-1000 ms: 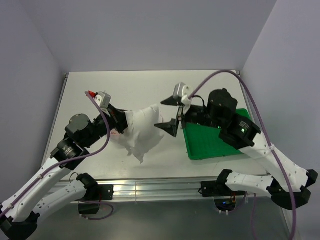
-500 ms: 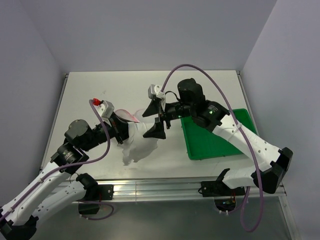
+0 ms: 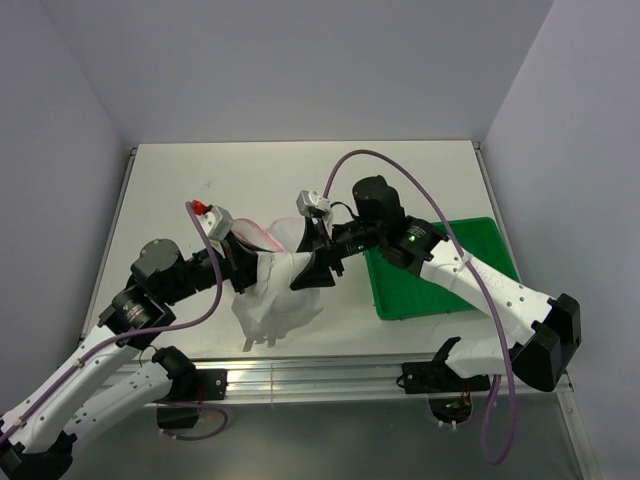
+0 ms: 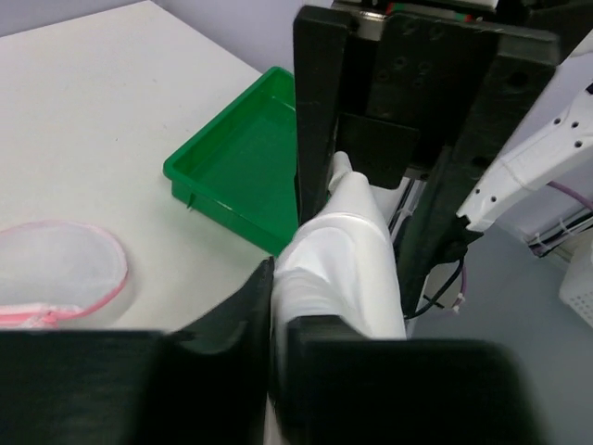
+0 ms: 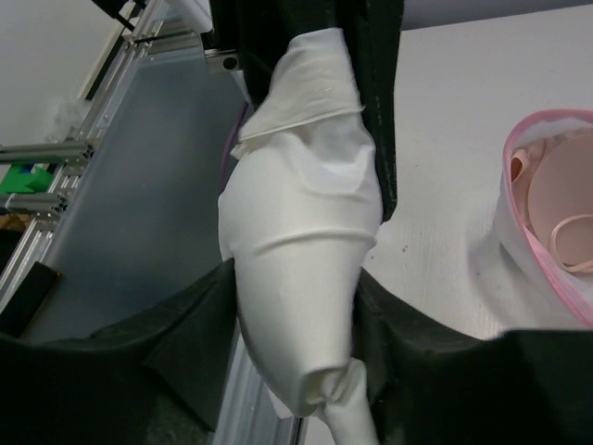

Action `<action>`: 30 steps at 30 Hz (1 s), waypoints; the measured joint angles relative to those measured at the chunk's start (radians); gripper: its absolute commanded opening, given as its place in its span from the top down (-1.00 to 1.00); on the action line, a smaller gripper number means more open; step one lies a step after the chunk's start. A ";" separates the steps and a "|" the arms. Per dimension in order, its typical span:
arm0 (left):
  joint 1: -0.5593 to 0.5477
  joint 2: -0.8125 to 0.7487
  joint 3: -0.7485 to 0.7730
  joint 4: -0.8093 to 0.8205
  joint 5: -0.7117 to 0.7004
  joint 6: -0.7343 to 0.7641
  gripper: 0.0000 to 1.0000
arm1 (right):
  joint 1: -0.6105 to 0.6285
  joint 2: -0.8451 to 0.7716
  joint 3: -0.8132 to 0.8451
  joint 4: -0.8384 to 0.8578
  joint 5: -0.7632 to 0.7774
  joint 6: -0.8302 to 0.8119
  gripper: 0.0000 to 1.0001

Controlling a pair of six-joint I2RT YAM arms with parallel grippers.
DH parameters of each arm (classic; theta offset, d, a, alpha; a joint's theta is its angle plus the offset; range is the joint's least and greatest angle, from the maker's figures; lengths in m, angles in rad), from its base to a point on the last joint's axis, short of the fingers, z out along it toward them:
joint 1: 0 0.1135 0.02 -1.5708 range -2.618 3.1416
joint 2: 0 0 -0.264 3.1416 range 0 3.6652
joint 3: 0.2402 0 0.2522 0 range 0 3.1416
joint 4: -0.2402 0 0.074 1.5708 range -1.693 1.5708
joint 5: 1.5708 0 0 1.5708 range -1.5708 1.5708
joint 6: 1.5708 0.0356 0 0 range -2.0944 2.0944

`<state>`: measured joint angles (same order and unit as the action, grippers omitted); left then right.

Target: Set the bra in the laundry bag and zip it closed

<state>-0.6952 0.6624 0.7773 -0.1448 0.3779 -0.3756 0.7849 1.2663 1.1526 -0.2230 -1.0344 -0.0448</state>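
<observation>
Top external view: the right gripper (image 3: 314, 266) has been lowered from beside the white fabric (image 3: 275, 300) onto it. Its jaws, wide a second ago, are now narrowed onto that fabric. The left gripper (image 3: 243, 270) is kept pinched tight on the other end, so the fabric is hung between both arms. The laundry bag (image 3: 257, 229) lies open on the table behind, and the bra (image 5: 559, 199) is seen inside it. Judged: bagging appears done and zipping has not begun. What the fabric belongs to cannot be told.
</observation>
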 measured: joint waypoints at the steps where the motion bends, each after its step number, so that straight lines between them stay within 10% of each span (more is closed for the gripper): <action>1: 0.000 -0.002 0.004 -0.003 -0.001 0.006 0.44 | 0.000 -0.002 0.000 0.006 0.002 0.005 0.14; 3: 0.000 -0.012 0.009 -0.006 -0.009 0.013 -0.11 | 0.000 -0.002 -0.001 0.016 0.005 0.014 0.30; 9: 0.000 -0.043 0.066 -0.104 -0.116 0.035 -0.66 | -0.001 -0.002 -0.001 0.042 0.023 0.050 0.67; 30: 0.000 -0.053 0.050 -0.372 -0.916 -0.172 -0.54 | -0.069 -0.027 -0.035 0.227 0.167 0.262 1.00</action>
<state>-0.6949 0.6094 0.8276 -0.5163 -0.5381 -0.5480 0.7155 1.2392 1.1175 0.0044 -0.8673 0.2176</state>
